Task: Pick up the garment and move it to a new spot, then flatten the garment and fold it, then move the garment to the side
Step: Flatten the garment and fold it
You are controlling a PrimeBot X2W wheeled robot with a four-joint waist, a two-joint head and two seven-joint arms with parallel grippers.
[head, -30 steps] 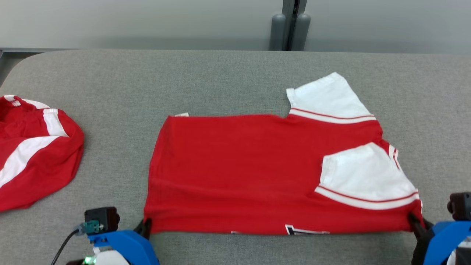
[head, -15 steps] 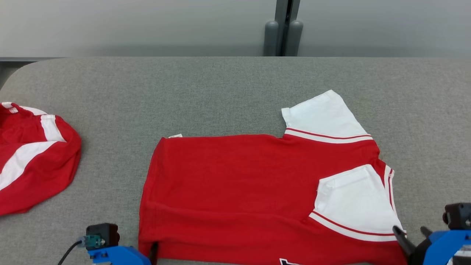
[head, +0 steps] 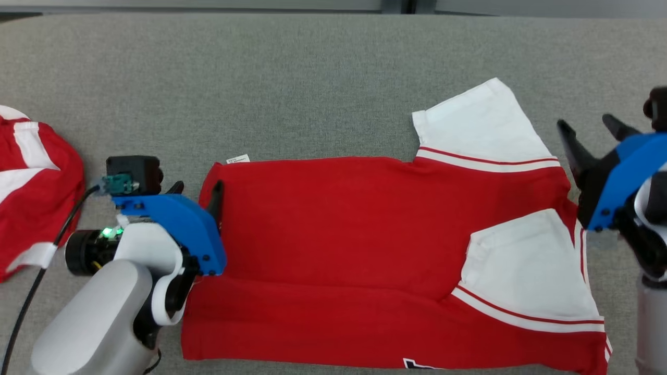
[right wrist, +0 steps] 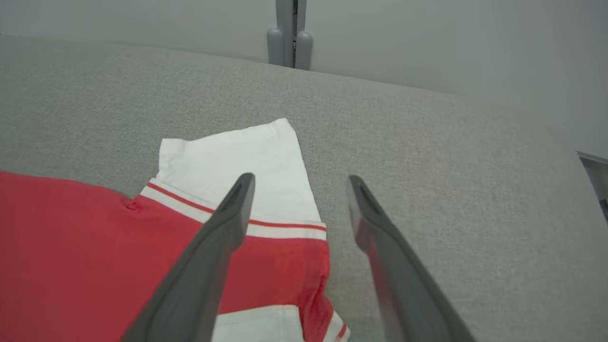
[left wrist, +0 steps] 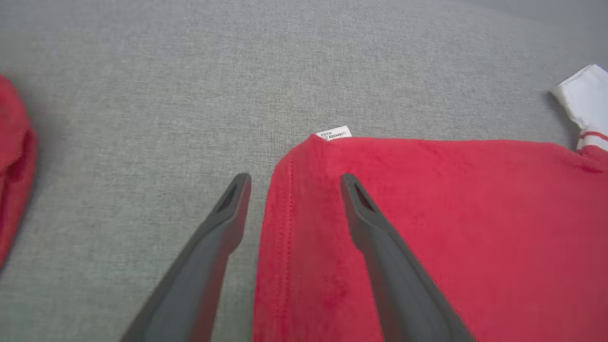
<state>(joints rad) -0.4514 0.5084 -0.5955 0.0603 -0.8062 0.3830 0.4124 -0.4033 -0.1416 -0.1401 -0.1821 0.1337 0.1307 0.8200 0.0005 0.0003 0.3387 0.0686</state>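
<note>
The shirt (head: 338, 234) lies folded flat on the table (head: 312, 78) between your left gripper (head: 199, 186) and right gripper (head: 583, 122), both spread, empty. Grab only the top layer and the fold may open.

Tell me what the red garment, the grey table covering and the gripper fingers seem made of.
Garment: soft knit, likely cotton jersey; matte, stitched hem, limp folds.
Table covering: woven grey fabric; visible fine weave.
Fingers: dark matte plastic or rubber, apparently; smooth, moulded slots.
</note>
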